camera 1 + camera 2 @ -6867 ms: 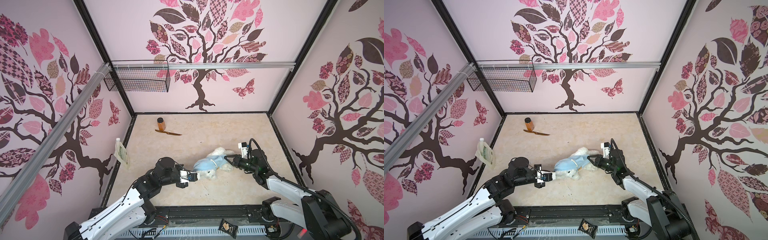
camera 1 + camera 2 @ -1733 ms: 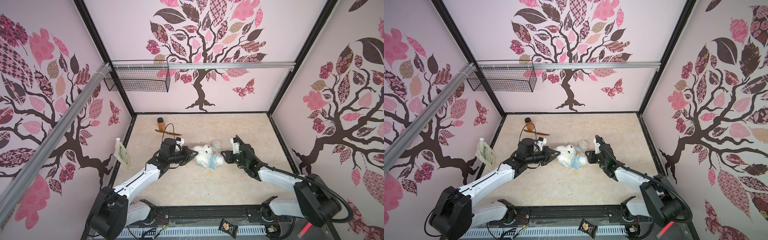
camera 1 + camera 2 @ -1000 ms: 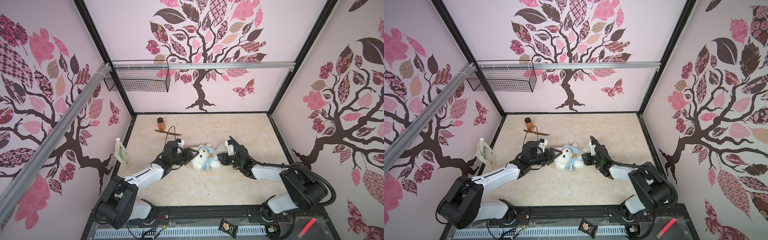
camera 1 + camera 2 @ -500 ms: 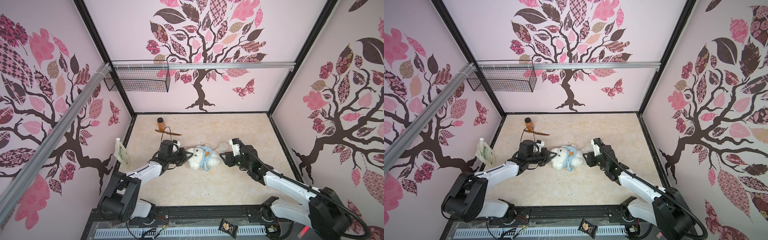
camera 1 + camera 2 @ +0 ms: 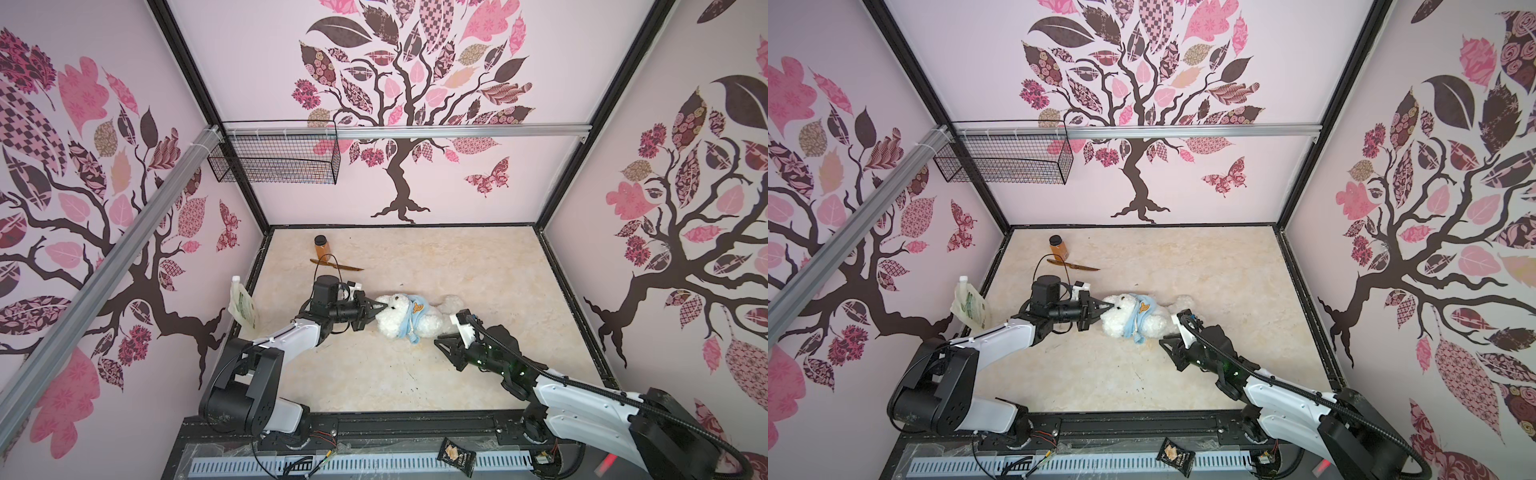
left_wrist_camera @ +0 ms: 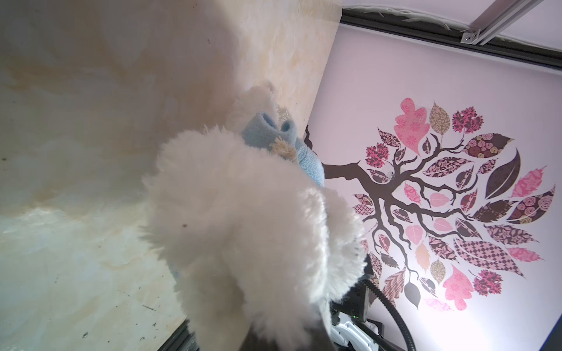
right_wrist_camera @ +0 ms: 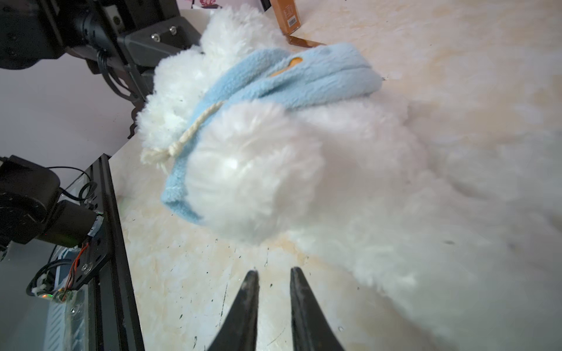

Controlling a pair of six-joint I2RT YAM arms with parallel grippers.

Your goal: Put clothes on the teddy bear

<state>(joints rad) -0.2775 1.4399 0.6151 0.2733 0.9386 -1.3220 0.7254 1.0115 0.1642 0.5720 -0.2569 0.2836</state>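
Right wrist camera, close in: a white fluffy plush teddy bear [image 7: 252, 176] lies on the pale marbled tabletop [image 7: 182, 288]. A small light blue fleece hooded shirt [image 7: 319, 76] is bunched just below its head, and a cream drawstring trails from it. The right gripper [image 7: 273, 288] sits just short of the bear's nearest paw. Its two dark fingers stand a narrow gap apart, with only tabletop showing between them and nothing held.

In both top views the bear [image 5: 430, 322] [image 5: 1154, 322] lies stretched out between the two arms, with the right gripper [image 5: 440, 343] at its leg end. The left gripper [image 5: 380, 308] [image 5: 1106, 309] is at its head, claw pinched together on the fur there. The middle of the left wrist view is filled with that fur [image 6: 243, 212].

Beyond the bear's head, toward the back wall, a small amber jar with a dark lid [image 5: 320, 246] stands upright. A thin brown blade-shaped piece [image 5: 336, 266] lies flat between the jar and the bear.
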